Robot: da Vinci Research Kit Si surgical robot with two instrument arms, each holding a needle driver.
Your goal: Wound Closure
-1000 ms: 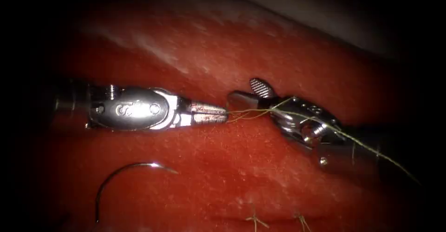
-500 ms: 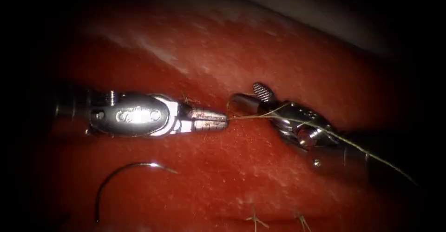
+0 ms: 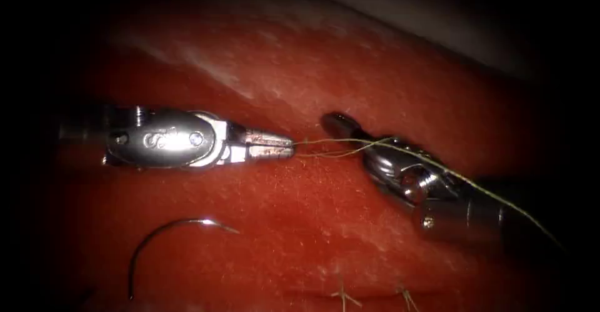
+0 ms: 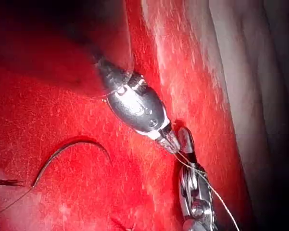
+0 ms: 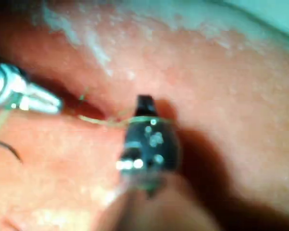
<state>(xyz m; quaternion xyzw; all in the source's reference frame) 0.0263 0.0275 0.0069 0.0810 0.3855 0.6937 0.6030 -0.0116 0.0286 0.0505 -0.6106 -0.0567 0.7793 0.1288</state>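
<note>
Lying loose on the tissue (image 3: pixel 350 237), the needle (image 3: pixel 164 232) sits well to the left of things and below the left tool (image 3: pixel 284 145), not stuck in and with nothing holding it. Thread (image 3: pixel 331 150) runs between the two tools. The left tool's jaws are pinched shut on the thread's end right at their tip. The right tool (image 3: pixel 340 124) had its jaws spread a second ago and they've now come together; thread drapes over its wrist and trails off to the right, but I can't tell if the jaws actually pinch any. The left tool has also backed off leftward, so the strands look straighter. Down at the lower edge a couple of cut thread ends (image 3: pixel 342 296) stick up from stitches already in. Looks like knot work on another one, not done yet.
</note>
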